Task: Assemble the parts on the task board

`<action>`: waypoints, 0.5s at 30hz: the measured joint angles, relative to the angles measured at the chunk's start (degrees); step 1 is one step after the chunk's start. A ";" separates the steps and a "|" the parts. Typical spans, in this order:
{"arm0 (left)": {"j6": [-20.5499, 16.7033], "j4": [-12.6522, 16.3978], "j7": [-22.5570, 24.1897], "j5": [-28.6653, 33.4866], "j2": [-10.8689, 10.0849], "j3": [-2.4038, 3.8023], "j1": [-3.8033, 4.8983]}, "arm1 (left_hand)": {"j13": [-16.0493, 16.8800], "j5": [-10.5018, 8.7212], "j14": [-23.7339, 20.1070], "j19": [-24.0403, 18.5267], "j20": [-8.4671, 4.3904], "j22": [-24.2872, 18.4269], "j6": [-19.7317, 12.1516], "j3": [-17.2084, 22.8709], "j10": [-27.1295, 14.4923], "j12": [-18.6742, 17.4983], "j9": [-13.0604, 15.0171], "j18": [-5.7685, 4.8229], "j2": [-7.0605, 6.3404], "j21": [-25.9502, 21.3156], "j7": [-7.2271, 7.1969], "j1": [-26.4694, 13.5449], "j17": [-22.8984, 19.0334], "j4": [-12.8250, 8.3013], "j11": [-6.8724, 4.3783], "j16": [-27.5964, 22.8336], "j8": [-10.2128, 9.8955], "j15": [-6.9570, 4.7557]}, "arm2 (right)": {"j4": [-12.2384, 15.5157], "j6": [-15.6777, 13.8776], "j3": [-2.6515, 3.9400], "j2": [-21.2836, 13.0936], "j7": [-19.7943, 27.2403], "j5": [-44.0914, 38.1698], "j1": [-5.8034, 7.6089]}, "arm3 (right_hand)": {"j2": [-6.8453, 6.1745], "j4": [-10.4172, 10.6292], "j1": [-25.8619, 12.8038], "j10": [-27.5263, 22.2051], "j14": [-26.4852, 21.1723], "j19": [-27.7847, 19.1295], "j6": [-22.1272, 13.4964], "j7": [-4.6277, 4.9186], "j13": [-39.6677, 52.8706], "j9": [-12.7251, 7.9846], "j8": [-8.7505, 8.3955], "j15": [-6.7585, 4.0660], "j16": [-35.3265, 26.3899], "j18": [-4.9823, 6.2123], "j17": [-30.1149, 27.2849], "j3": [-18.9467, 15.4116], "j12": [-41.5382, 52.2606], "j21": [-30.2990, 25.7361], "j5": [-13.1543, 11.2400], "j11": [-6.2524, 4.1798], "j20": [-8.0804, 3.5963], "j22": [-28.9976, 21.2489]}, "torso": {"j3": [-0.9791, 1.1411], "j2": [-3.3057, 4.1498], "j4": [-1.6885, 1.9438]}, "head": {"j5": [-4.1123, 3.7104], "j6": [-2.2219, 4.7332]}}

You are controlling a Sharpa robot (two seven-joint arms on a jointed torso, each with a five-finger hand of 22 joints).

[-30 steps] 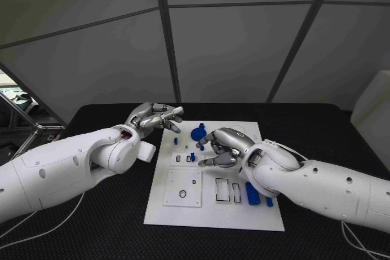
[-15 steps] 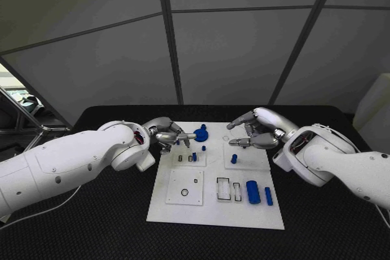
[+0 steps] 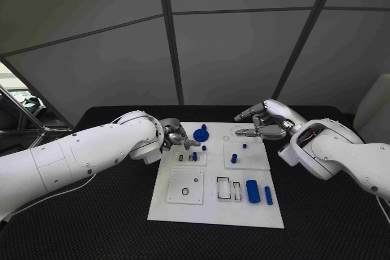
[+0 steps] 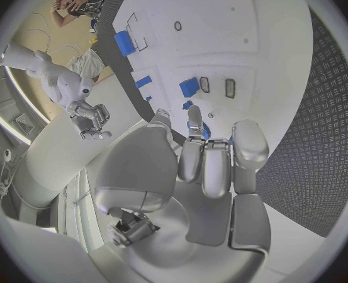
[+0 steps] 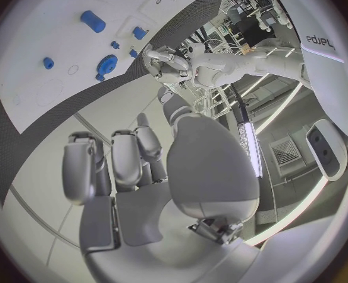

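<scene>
The white task board [image 3: 213, 209] lies in the middle of the black table. A round blue part [image 3: 200, 135] sits at its far edge, with small blue pegs [image 3: 234, 158] standing behind it toward me. Two blue cylinders [image 3: 253, 191] lie at the near right. My left hand [image 3: 176, 139] hovers just left of the round part [image 5: 107, 63], most fingers curled, thumb and index finger reaching toward a small peg, nothing plainly held. My right hand [image 3: 262, 125] hangs above the board's far right corner, thumb and finger apart, empty [image 5: 134, 163].
Rectangular slots [image 3: 222, 189] and a raised square plate with a hole [image 3: 184, 186] take up the board's near half. Black mat [image 3: 97, 226] surrounds the board on all sides. Grey wall panels stand behind the table.
My right hand has lifted off the board's middle and drawn back to the far right, leaving a blue peg standing there. My left hand has come down and in beside the round part.
</scene>
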 measured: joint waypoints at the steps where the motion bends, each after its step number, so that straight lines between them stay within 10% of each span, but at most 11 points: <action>1: 0.12 -0.35 -0.35 -0.26 0.37 -0.06 0.10 | 0.00 0.00 0.08 0.13 -0.13 0.35 -0.08 0.23 0.00 0.01 0.44 0.00 -0.08 0.18 -0.08 -0.08 0.00 0.10 0.00 0.11 0.00 -0.08 | -0.04 0.00 0.00 0.02 -0.09 0.12 0.01 | 0.04 0.00 -0.04 0.00 0.00 0.00 0.00 0.00 0.00 0.00 0.00 0.00 0.00 0.00 0.00 0.00 0.00 0.00 0.00 0.00 0.00 0.00 | -0.01 0.00 0.00 | 0.01 0.03; 15: 3.43 -4.71 -3.44 -2.00 4.65 -1.48 1.03 | 0.00 0.00 0.08 0.20 -0.21 0.78 -0.09 1.24 -0.01 0.01 2.32 0.00 0.05 0.40 -0.08 -0.30 -0.01 -0.14 0.00 0.11 0.00 -0.08 | -0.62 0.06 0.01 0.76 -1.42 0.80 0.04 | 0.04 0.00 -0.04 0.00 0.17 0.00 0.00 0.00 0.01 0.04 0.00 -0.17 0.00 0.00 0.08 0.00 0.00 0.00 0.20 0.00 0.00 0.00 | -0.03 0.05 0.00 | 0.01 -0.37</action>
